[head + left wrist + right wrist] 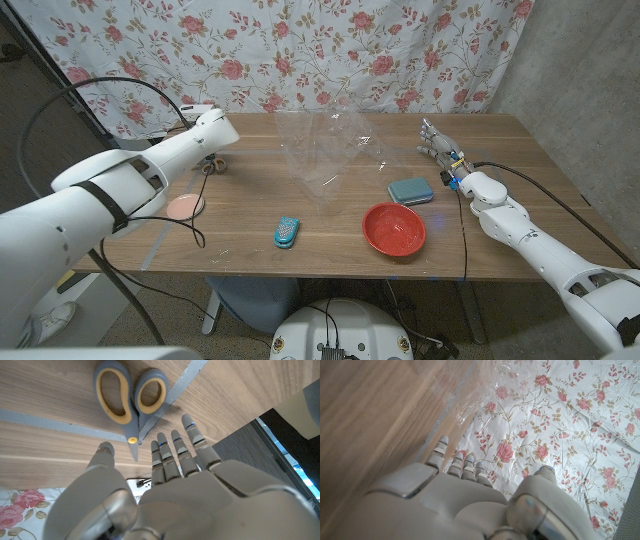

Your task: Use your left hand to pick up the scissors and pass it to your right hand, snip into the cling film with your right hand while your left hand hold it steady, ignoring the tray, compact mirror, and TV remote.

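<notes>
Brown wood is what our table is made of, and a cloth with pink roses hangs behind it.

We see our left robot hand reaching over the far left part of the table. Its fingers are straight and a little apart, and it holds nothing. The scissors lie flat on the wood just past those fingertips. They have grey handles with yellow inside the loops, and the blades are shut. In the left wrist view the fingertips are very near the scissors, but we cannot tell if they touch.

The cling film is see-through and crinkly. It stands up in a loose sheet near the middle of the far side of the table, between our two arms.

Our right robot hand waits at the right side of the table, near the far edge. Its fingers are stretched out and it holds nothing.

A red bowl sits toward the front, right of the middle. A small blue-green case lies just behind it, close to our right arm. A blue remote lies near the front in the middle. A flat pink round thing lies by our left arm.
</notes>
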You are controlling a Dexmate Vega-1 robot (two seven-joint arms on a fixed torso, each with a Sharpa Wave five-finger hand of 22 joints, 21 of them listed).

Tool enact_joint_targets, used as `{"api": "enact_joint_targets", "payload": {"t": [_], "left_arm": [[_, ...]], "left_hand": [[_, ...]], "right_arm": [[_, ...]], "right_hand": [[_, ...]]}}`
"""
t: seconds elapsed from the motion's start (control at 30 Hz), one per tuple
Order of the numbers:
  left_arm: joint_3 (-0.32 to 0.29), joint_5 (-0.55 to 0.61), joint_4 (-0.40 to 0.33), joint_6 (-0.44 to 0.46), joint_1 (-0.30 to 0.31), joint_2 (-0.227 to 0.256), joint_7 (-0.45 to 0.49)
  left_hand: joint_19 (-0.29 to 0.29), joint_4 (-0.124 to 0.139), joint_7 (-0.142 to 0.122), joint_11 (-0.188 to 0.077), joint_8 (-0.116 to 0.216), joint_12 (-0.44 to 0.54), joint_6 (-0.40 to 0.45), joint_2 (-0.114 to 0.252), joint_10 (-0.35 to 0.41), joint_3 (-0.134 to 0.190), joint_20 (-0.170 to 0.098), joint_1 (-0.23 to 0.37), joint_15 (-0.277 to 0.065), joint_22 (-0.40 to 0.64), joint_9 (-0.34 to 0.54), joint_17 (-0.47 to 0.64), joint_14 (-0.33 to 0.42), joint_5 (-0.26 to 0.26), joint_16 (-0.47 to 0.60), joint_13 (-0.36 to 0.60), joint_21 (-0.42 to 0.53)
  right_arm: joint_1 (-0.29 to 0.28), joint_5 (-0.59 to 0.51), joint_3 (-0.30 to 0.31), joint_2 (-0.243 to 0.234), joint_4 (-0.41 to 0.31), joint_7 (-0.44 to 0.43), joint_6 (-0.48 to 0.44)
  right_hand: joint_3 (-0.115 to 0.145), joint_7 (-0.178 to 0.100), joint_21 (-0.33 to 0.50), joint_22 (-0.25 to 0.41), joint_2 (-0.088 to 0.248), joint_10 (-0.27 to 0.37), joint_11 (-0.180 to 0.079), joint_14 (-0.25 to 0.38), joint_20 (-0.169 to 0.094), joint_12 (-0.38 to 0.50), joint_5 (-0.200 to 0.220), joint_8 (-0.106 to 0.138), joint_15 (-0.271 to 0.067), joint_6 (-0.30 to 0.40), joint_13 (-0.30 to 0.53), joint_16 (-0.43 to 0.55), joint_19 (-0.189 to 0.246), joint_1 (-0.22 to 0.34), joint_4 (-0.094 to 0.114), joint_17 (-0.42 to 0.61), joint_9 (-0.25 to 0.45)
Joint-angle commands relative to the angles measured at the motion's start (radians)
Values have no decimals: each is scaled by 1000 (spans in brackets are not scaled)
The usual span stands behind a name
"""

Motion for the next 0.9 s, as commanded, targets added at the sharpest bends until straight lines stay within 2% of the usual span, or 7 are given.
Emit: {"api": "enact_joint_targets", "payload": {"t": [0.03, 0.37, 0.5, 0.8, 0.87, 0.9], "left_arm": [[-31, -6, -19, 2, 13, 6, 11], [-16, 1, 49, -14, -7, -29, 9], [-9, 3, 89, -30, -20, -48, 5], [1, 8, 196, -78, -55, -95, -3], [3, 8, 218, -86, -60, -105, -4], [6, 9, 233, -94, -63, -112, -6]], "left_hand": [[-5, 5, 1, 6, -5, -4, -3, -10, 4, 0, 1, 8, -3, 3, 1, 0, -7, -1, -3, 4, -4], [-7, 8, 7, 13, -3, -4, 7, -9, 6, 0, 1, 7, -1, 3, 0, 0, -7, -1, -3, 4, -4], [-7, 12, 16, 16, -4, -4, 8, -9, 7, -2, 2, 2, 5, 3, -1, 2, -6, -2, -1, 4, -3], [-9, 14, 17, 18, -5, -3, 10, -1, 12, 2, 4, 4, 6, 3, -1, 2, -4, -1, 0, 4, -3], [-10, 14, 20, 11, -6, -4, 10, 8, 12, 9, 5, 11, 7, 4, -2, 2, -2, 1, 1, 4, -2], [-11, 14, 22, 19, -6, -3, 11, 19, 14, 15, 6, 16, 9, 4, -2, 3, -1, 3, 1, 4, -2]], "right_arm": [[-7, 0, 0, -3, -7, -4, 1], [-8, 2, -2, 2, 1, -2, 2], [-9, 4, -2, 3, 3, -1, 1], [-8, 6, -2, 4, 8, -1, -3], [-6, 5, -2, 5, 11, 0, -1], [-4, 5, -3, 6, 14, 1, 0]], "right_hand": [[2, -2, 5, 1, 3, -6, 0, -4, 5, 7, -1, 2, 5, -11, 3, 6, -5, 3, -5, 3, 3], [3, -1, 6, 1, 4, -7, 0, -5, 5, 7, 0, 1, 5, -15, 3, 6, -5, 5, -7, 2, 3], [4, -2, 6, 1, 4, -6, -1, -5, 5, 7, -1, 1, 5, -15, 3, 6, -5, 6, -8, 2, 3], [5, -2, 6, 1, 4, -6, -1, -5, 5, 7, -1, 2, 5, -15, 3, 5, -5, 9, -10, 1, 3], [5, -3, 6, 1, 4, -6, -1, -5, 5, 7, -1, 2, 5, -15, 3, 6, -5, 9, -10, 1, 3], [6, -2, 6, 1, 4, -5, 0, -5, 5, 8, -1, 2, 4, -15, 2, 5, -5, 9, -10, 1, 3]]}}
